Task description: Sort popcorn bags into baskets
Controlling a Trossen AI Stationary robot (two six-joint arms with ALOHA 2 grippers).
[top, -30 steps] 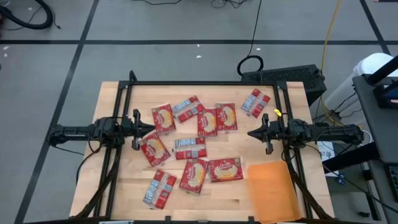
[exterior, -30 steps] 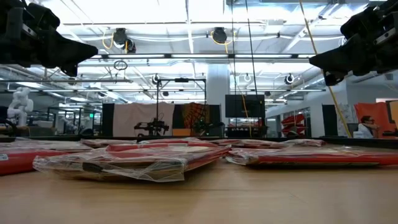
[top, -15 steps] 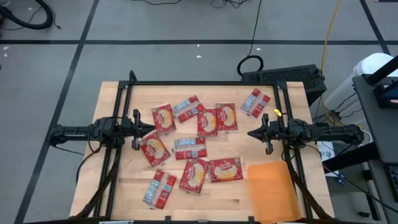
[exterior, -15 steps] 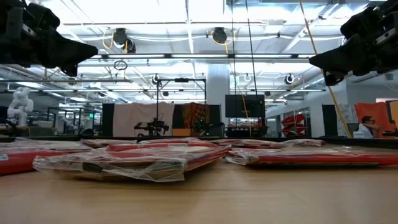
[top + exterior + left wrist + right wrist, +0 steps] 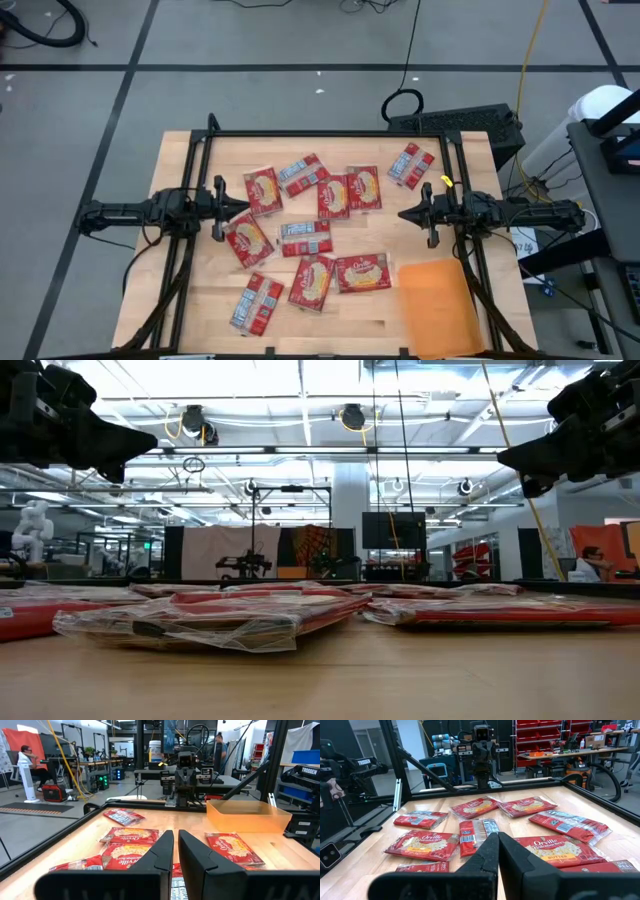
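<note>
No packet had yet been placed in the orange basket (image 5: 447, 306), which was located at the 5 o'clock corner of the wooden table (image 5: 190, 300); sorting was judged to be at its start.

The left gripper (image 5: 222, 208) was held above the table at 9 o'clock, and the right gripper (image 5: 424, 213) at 3 o'clock, the two facing each other. In both wrist views the fingers were seen closed, almost touching, with nothing gripped.

The popcorn bags (image 5: 305, 238) were spread flat between the two grippers, some overlapping. The nearest bag to the left gripper (image 5: 247, 239) lay just beside it toward 5 o'clock, its long axis running from 11 to 5 o'clock. A butter bag (image 5: 364, 271) lay just beside the basket, long axis from 9 to 3 o'clock; the right gripper was the nearer to it and to the basket.

The bags were red and glossy. Some showed a yellow-cream picture; others, such as one (image 5: 305, 237), showed a grey-white panel.
</note>
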